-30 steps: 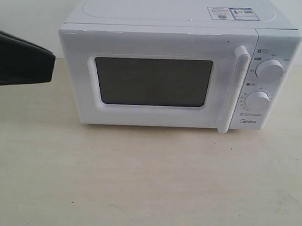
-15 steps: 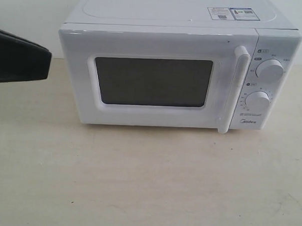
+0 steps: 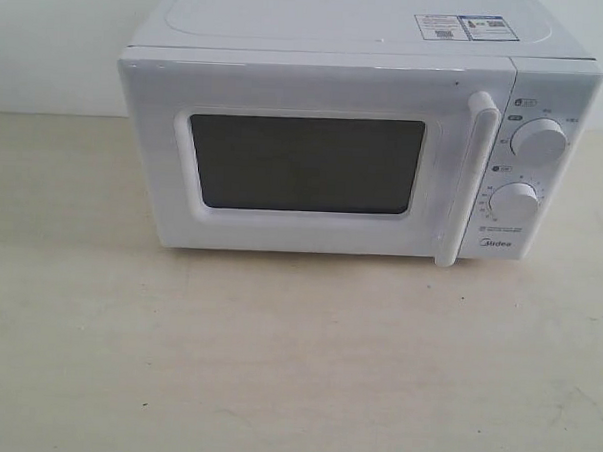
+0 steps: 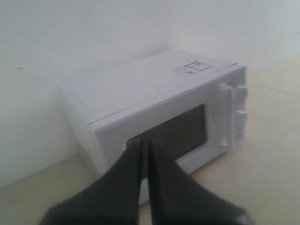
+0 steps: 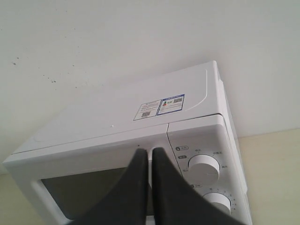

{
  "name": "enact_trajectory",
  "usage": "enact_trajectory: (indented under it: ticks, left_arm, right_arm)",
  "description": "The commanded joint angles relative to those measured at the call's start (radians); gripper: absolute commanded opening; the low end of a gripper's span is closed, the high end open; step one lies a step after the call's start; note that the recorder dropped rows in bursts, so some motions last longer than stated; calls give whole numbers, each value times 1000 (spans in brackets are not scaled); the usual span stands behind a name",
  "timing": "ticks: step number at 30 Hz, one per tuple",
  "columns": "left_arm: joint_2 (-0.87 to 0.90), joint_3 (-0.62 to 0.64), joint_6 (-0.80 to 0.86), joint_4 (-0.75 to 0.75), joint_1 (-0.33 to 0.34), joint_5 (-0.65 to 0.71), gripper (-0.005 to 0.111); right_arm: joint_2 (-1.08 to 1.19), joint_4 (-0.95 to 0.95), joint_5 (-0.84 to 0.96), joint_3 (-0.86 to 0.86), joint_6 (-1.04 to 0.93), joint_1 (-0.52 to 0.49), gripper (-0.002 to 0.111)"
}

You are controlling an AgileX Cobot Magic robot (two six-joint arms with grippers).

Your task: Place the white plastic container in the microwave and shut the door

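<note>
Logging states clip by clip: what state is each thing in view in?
door: closed flush against the microwave
left gripper: jaws shut, empty
right gripper: jaws shut, empty
upper dial: setting unreadable
lower dial: setting unreadable
white plastic container: not in view

The left gripper (image 4: 144,140), a dark shape at nine o'clock of the exterior view a second ago, no longer shows there; it apparently sits back from the microwave (image 4: 140,89).
</note>
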Motion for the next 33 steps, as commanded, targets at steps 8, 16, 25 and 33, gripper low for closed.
enact_trajectory:
  ticks: [8,16,25,33]
  left_arm:
    - [-290,263,5,243,154,-225,4]
    - [-290,523,-7,230,234,-582,4]
    - [-290,772,-58,219,240,-924,4]
    - [-290,772,-19,220,240,-778,4]
  right_arm:
    - [-2,-5,-1,2,-8,4,0]
    - [-2,-5,-4,-2,-8,4,0]
    - [-2,-5,-4,-2,-8,4,0]
    - [-2,-5,-4,-2,-8,4,0]
